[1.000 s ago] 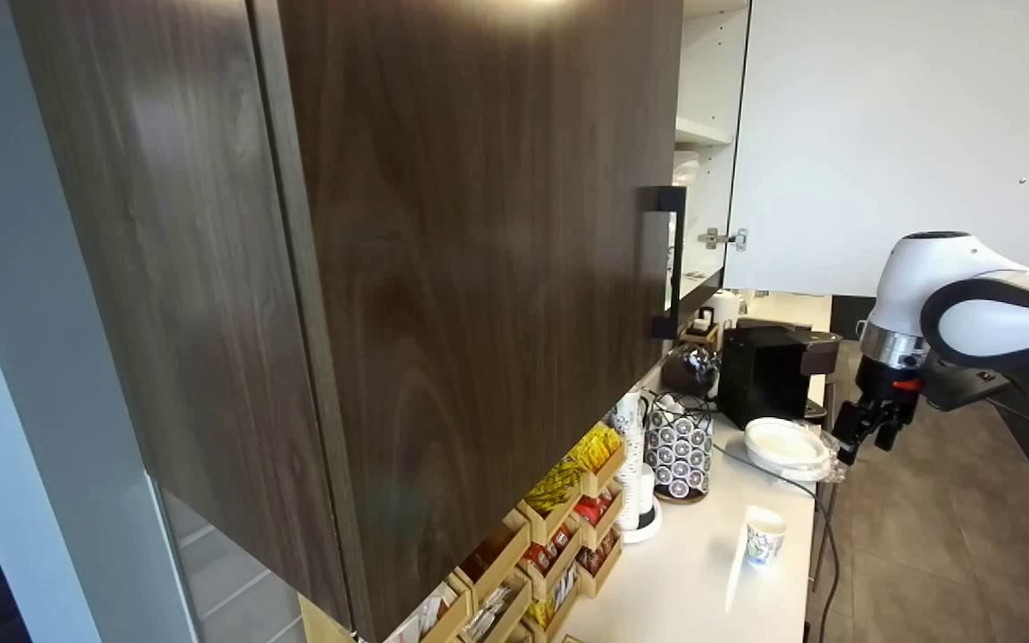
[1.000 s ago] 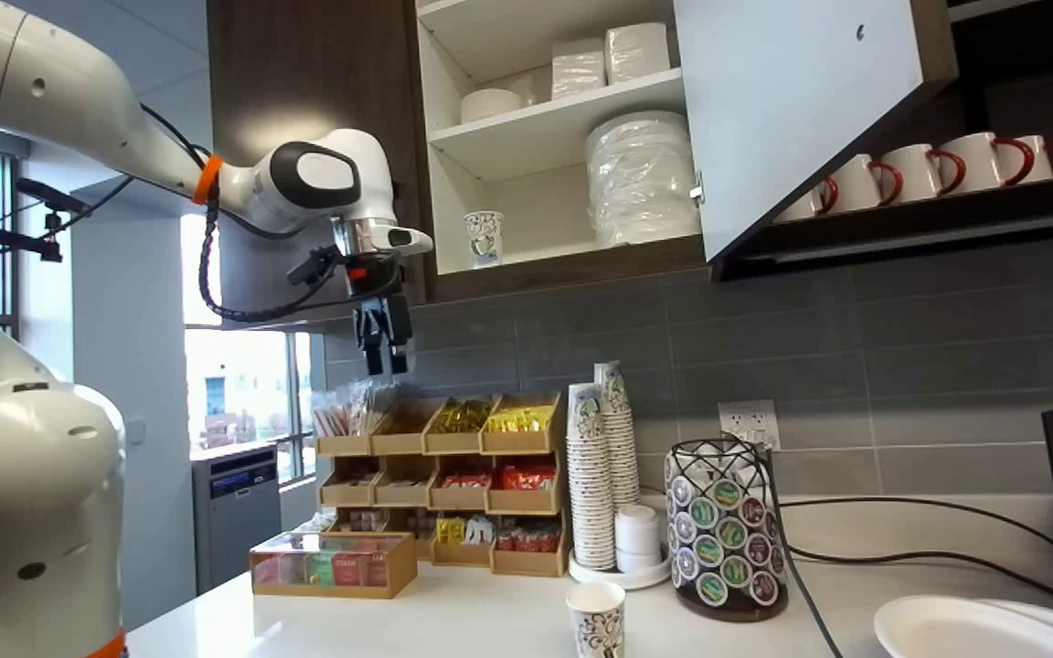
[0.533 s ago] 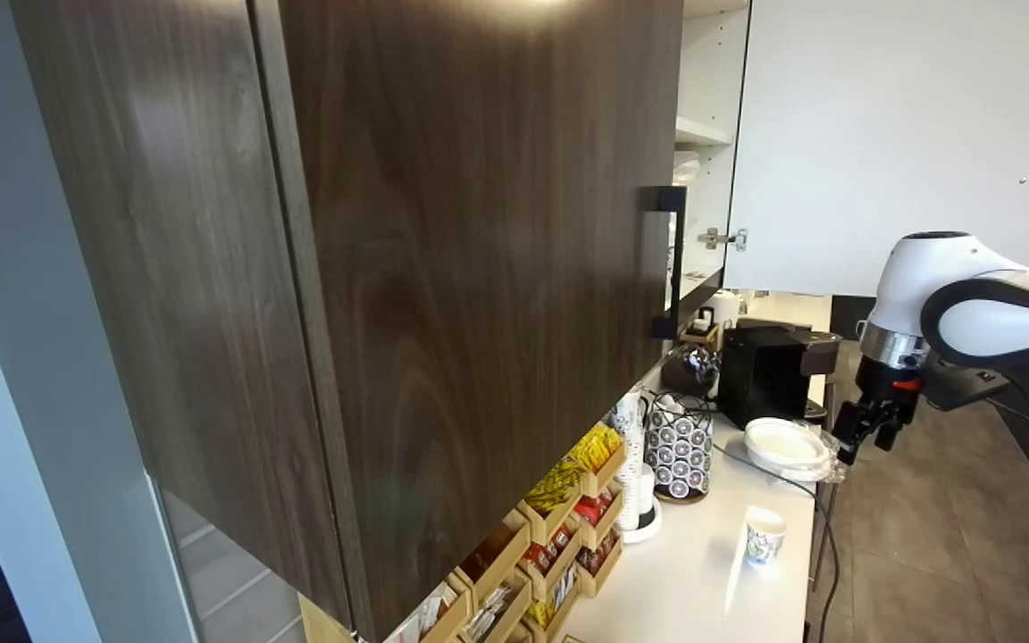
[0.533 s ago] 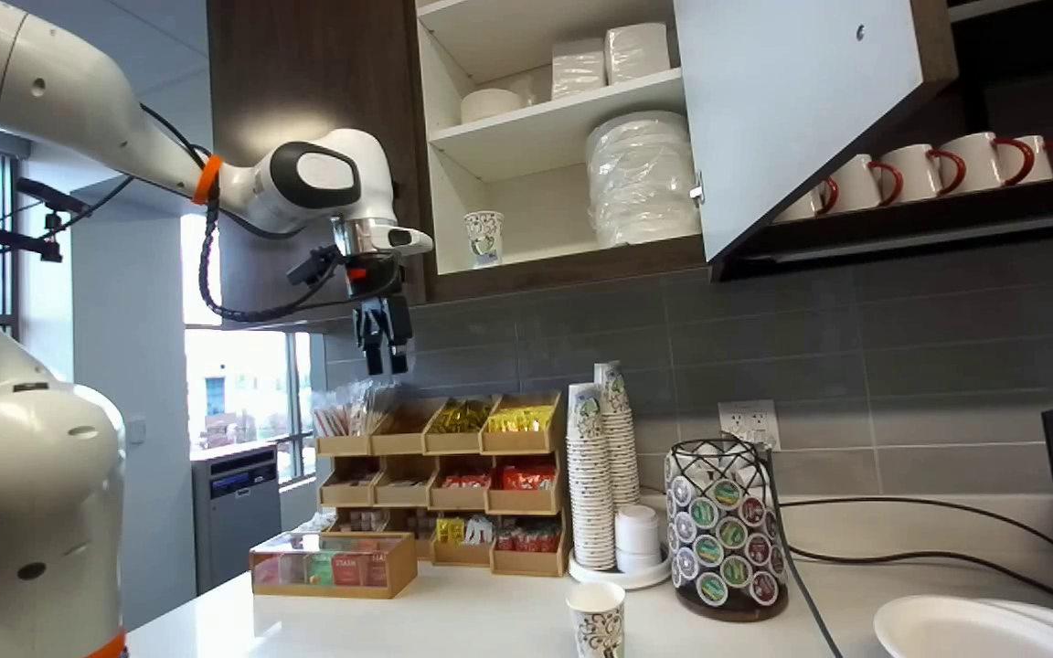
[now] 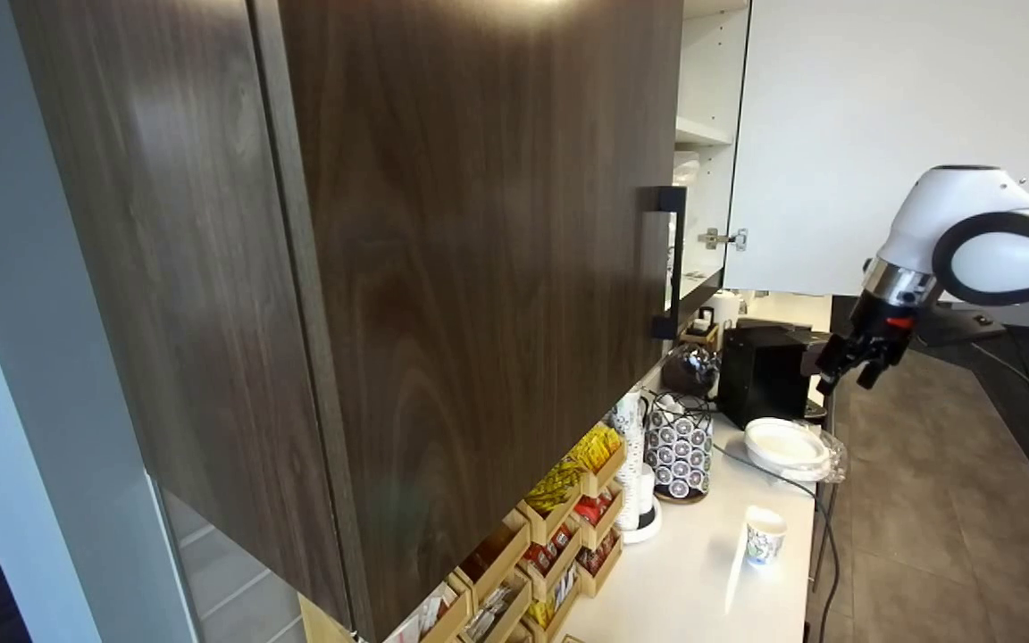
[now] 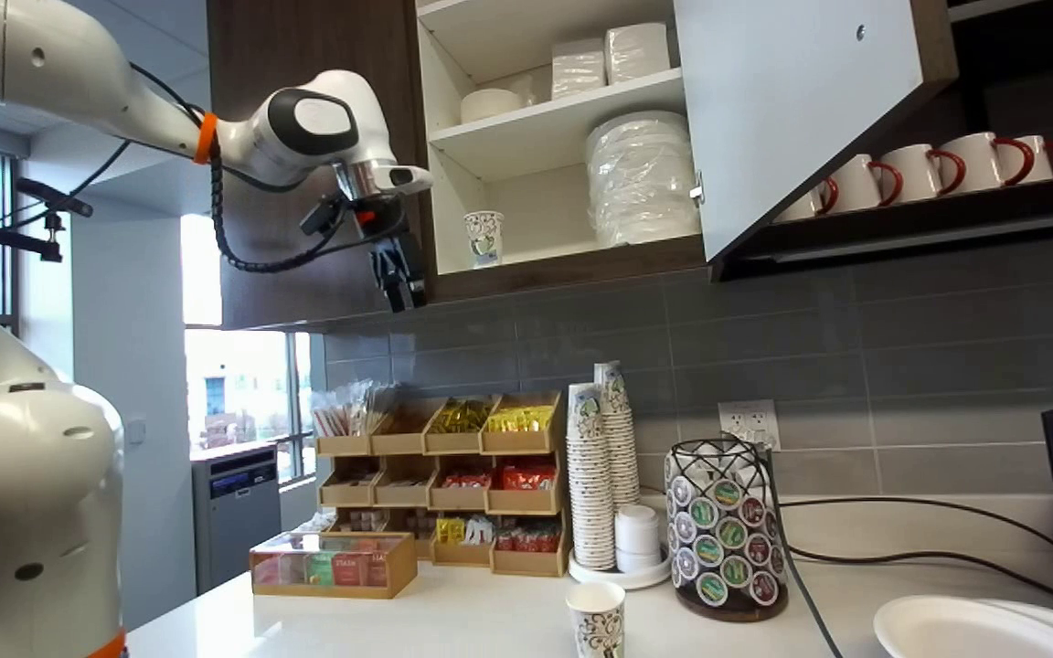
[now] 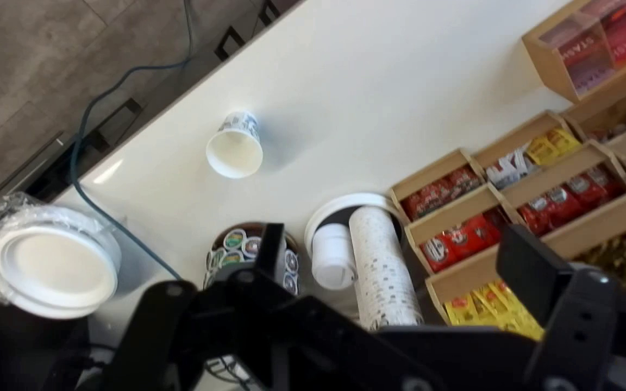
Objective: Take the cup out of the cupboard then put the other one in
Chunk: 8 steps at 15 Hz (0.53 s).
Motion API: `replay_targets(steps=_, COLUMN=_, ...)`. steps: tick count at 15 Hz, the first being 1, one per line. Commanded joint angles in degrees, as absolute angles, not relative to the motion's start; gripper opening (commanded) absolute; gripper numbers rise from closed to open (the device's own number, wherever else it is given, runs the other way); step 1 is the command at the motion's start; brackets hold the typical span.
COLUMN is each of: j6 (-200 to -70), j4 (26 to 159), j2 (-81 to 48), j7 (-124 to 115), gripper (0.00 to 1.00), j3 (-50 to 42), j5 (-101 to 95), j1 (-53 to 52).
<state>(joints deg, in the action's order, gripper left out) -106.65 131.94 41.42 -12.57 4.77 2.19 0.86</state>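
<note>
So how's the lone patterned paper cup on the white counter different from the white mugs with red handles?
The paper cup has swirls; the mugs look plain. The cup has no handle; the mugs do. The cup stands on the counter; the mugs line a dark shelf. Both are mostly white.

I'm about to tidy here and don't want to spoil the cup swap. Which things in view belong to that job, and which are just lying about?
Part of the job: gripper, cupboard, shelf cup, counter cup.

Just lying about: cup stacks, pods, packet bins, tea box, white dishes, mugs.
</note>
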Motion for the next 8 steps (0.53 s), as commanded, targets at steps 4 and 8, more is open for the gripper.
replay_targets(steps=4, j6=-106.57, j4=114.35, j2=33.41, j7=-18.66, gripper=1.00, j3=8.09, j5=2.81, j1=1.18)
replay_targets(steps=8, j6=-106.91, j4=106.75, j2=28.84, j7=-21.97, gripper=1.00, j3=10.96, j5=1.64, j1=1.05)
